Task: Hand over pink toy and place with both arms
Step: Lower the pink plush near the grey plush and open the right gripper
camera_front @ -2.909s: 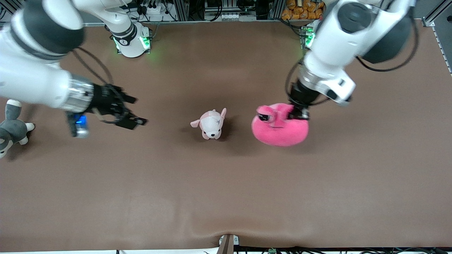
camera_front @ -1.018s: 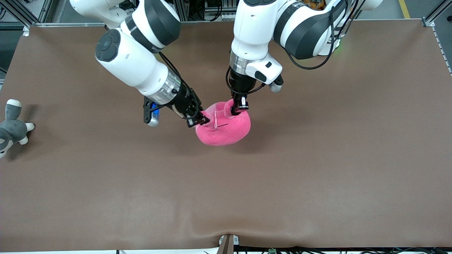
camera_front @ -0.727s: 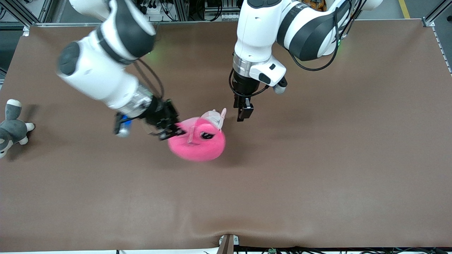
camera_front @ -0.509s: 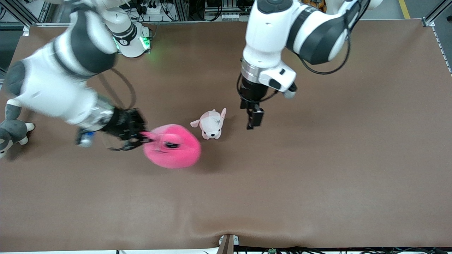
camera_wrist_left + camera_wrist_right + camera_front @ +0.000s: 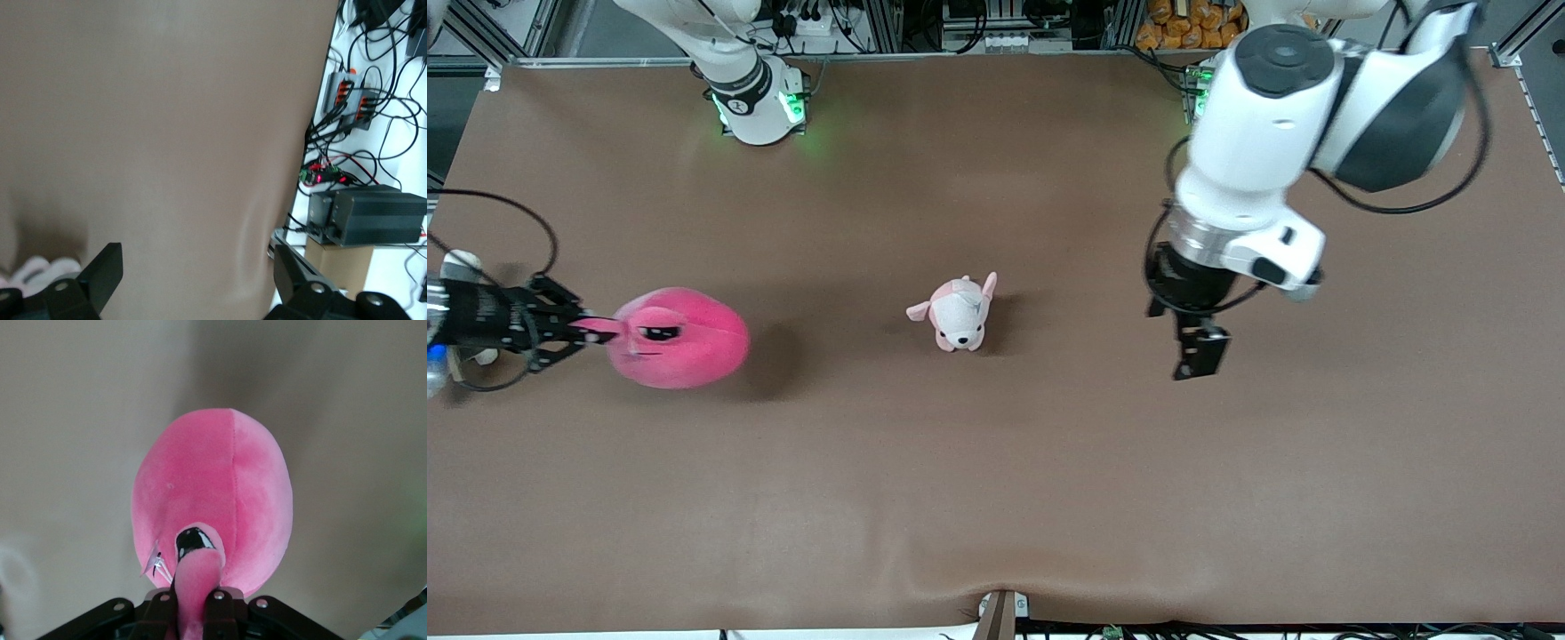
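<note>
Right tool (image 5: 578,327), at the right arm's end of the table (image 5: 996,498), is clamping a stalk-like tab of the pink toy (image 5: 679,338); the right wrist view shows the fingers (image 5: 215,603) pressed together on that tab, with the round pink toy (image 5: 213,500) hanging out from them over bare table. You are seeing the toy held off the surface, as its shadow on the table beside it suggests, so it is not yet placed.

Left tool (image 5: 1199,351) is hanging over the table toward the left arm's end, well apart from the toy; its jaws are standing apart and holding nothing, as the left wrist view shows with the two fingers (image 5: 100,270) spread wide over plain table.

Between the two tools, near the middle of the table, a pale puppy plush (image 5: 959,316) is standing untouched; it is no part of the job. A grey-and-white plush (image 5: 461,262) is peeking out just above the right tool's body at the table's edge.

Progress, as judged from these views: the toy is resting solely with the right arm, so the handover appears done. What is remaining for you is the lowering and release of the toy onto the table at the right arm's end, without brushing the grey-and-white plush nearby.
</note>
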`<move>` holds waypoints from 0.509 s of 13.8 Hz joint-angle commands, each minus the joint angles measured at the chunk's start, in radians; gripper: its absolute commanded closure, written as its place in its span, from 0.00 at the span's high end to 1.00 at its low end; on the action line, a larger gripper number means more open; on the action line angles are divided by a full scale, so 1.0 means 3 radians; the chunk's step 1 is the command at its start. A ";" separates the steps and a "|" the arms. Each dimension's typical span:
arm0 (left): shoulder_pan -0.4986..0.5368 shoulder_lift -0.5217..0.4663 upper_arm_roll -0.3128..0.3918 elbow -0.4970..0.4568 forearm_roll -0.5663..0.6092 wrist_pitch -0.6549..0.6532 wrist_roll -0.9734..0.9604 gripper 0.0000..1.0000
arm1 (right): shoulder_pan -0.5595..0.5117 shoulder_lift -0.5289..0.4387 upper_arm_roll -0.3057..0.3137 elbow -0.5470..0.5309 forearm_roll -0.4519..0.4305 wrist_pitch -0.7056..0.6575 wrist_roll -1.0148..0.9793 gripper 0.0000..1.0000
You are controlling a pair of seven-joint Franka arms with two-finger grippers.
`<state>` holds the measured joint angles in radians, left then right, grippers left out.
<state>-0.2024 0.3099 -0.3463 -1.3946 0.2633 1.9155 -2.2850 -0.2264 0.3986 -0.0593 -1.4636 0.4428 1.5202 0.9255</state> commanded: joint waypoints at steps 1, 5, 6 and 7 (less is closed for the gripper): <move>0.0158 -0.0189 -0.0037 -0.0076 -0.0156 -0.0274 0.0512 1.00 | -0.0201 0.0271 0.0085 0.0006 -0.0013 0.0015 -0.0476 0.00; 0.0413 -0.0781 -0.0047 -0.0576 -0.0518 -0.0295 0.1044 1.00 | -0.0350 0.0609 0.0085 0.0001 -0.0014 0.0072 -0.0763 0.00; 0.0470 -0.0914 -0.0042 -0.0694 -0.0616 -0.0290 0.1233 1.00 | -0.0350 0.0635 0.0085 0.0001 -0.0014 0.0077 -0.0774 0.00; 0.0475 -0.0991 -0.0042 -0.0771 -0.0637 -0.0290 0.1423 1.00 | -0.0355 0.0645 0.0085 0.0001 -0.0014 0.0077 -0.0779 0.00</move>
<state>-0.0882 0.1201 -0.3500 -1.5122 0.1108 1.8210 -1.9449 -0.3071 0.5891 -0.0577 -1.4810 0.4414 1.5573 0.7021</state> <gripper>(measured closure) 0.000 0.872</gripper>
